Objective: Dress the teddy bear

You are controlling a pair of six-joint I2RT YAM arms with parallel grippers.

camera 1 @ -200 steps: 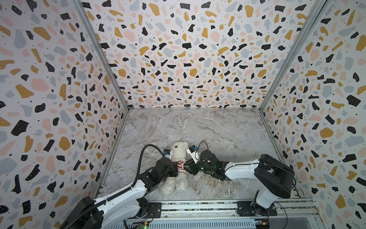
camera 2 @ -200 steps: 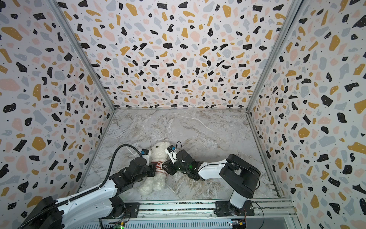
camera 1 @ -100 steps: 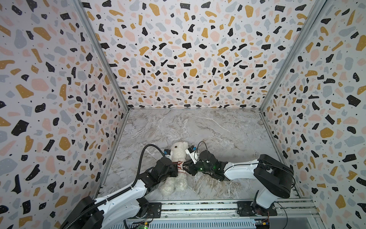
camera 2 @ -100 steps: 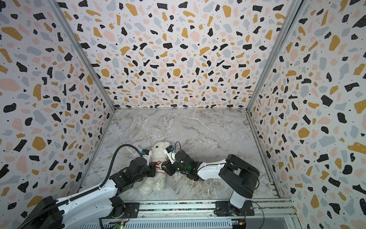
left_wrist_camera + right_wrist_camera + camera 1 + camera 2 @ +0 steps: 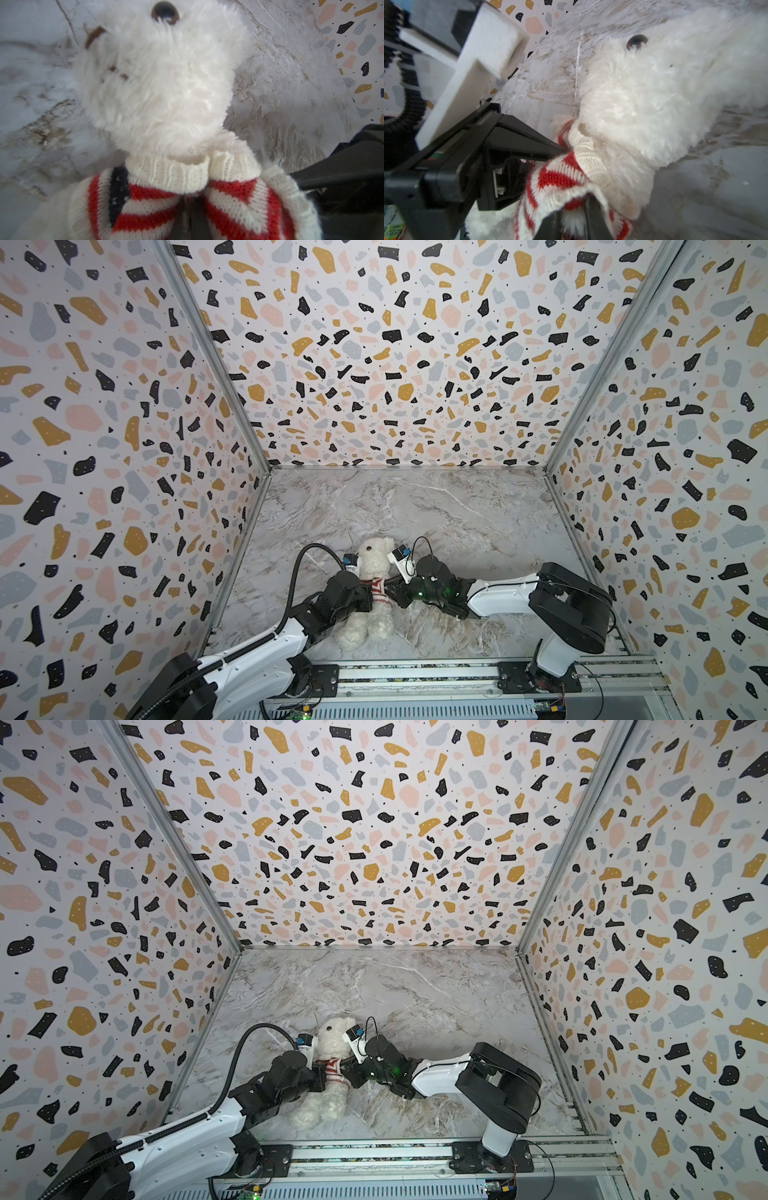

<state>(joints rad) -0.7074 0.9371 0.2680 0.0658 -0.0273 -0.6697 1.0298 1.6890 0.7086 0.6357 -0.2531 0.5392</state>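
Note:
The teddy bear (image 5: 374,558) (image 5: 332,1036) lies on its back in both top views, head toward the back wall and legs toward the front rail. A red-and-white striped sweater (image 5: 377,588) (image 5: 332,1068) is bunched round its neck and chest. My left gripper (image 5: 368,594) (image 5: 190,201) is shut on the sweater (image 5: 149,207) just under the white collar. From the other side, my right gripper (image 5: 392,591) (image 5: 573,209) has its jaws drawn close at the sweater's sleeve opening, with a tuft of fur between them. One of the bear's arms shows, coming out of its sleeve.
The marble floor (image 5: 436,514) is walled by terrazzo panels at the left (image 5: 124,448), back (image 5: 395,364) and right (image 5: 665,448). An aluminium rail (image 5: 415,676) carrying both arm bases runs along the front edge. A black cable (image 5: 307,556) loops above the left arm.
The right gripper's jaws have drawn in at the sweater's sleeve opening. Both arms and the bear stay nearly where they were.

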